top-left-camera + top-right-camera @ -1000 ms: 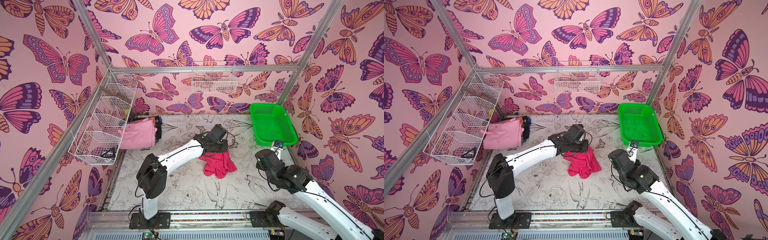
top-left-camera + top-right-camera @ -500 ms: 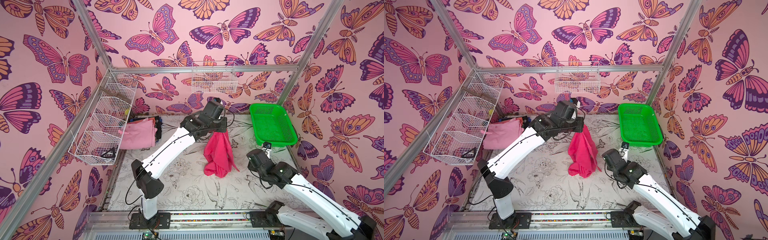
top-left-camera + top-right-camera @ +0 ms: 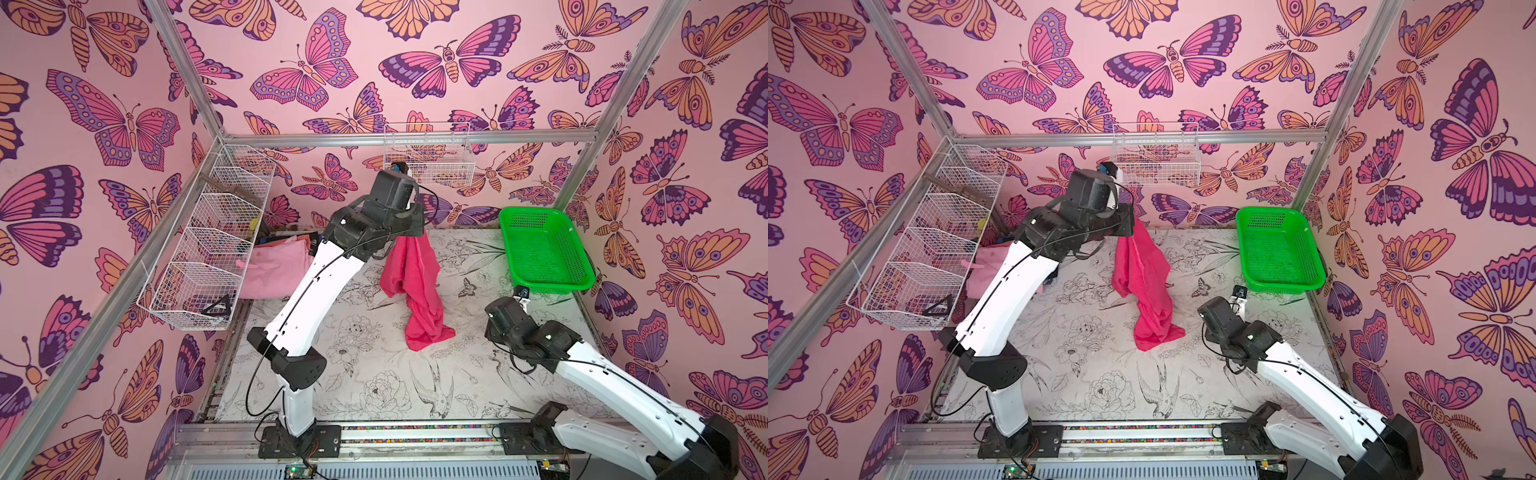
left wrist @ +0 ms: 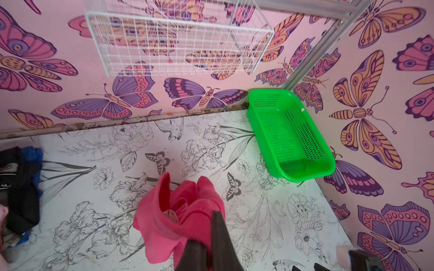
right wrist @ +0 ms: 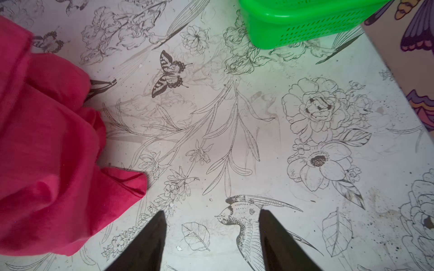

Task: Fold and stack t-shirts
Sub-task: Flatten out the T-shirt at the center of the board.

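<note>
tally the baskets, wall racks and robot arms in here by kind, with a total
green basket: 1
white wire racks: 2
robot arms: 2
total: 5

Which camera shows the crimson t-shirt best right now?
Both top views: the crimson t-shirt hangs full length from the left gripper. Left wrist shows only its bunched top; right wrist only its lower folds.

Bunched crimson t-shirt [image 3: 415, 282] hanging lengthwise, lower end touching table [image 3: 374, 395], light pink t-shirt [image 3: 274, 270] lying at far-left corner
</note>
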`<state>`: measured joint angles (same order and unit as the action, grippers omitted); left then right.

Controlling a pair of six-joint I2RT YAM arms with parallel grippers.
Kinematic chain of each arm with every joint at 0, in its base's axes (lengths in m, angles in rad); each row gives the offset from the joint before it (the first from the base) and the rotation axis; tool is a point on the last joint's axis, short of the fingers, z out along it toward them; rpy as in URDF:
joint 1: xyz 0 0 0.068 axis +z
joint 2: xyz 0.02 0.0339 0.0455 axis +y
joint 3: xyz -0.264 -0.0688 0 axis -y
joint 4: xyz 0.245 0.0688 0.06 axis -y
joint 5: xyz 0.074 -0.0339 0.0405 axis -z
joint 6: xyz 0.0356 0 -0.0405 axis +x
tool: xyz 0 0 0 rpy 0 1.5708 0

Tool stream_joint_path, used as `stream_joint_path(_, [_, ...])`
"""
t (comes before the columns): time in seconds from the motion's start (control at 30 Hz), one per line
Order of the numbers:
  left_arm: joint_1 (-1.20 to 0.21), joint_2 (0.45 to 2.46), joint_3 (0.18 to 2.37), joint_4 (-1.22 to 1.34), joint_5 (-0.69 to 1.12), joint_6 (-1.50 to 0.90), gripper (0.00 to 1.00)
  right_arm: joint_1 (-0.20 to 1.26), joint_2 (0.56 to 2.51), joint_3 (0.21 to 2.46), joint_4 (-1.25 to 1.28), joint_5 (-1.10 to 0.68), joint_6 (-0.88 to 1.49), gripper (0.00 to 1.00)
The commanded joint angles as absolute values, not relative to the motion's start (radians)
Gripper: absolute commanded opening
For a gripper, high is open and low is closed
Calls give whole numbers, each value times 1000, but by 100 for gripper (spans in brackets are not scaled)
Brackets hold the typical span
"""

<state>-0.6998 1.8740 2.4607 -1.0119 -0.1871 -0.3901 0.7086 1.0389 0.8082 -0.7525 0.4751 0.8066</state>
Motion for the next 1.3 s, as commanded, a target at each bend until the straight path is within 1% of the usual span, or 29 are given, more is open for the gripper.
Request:
stream_joint_path(0.0, [-679, 1872, 2509, -1061, -237, -344, 0, 712, 1103, 820, -713, 404, 780, 67])
stream_joint_path(0.23, [-669, 1862, 2511, -1091, -284, -324, 0, 713, 1244, 857, -648, 330, 743, 67])
stream_joint_path(0.47, [-666, 1825, 2480, -1114, -359, -300, 0, 713, 1344, 903, -599, 277, 700, 67])
stream_joint_path(0.77, [-655, 1733, 2395, -1129, -484, -281, 0, 713, 1516, 1035, -559, 261, 628, 66])
stream_joint_path(1.0, [-650, 1630, 2177, -1124, -533, -323, 0, 712, 1647, 1159, -543, 255, 602, 66])
stream_joint_path(1.13, [-650, 1556, 1993, -1094, -536, -387, 0, 711, 1677, 1200, -545, 263, 594, 66])
stream_joint_path(1.27, [-649, 1469, 1796, -1042, -503, -456, 0, 712, 1682, 1222, -553, 269, 585, 66])
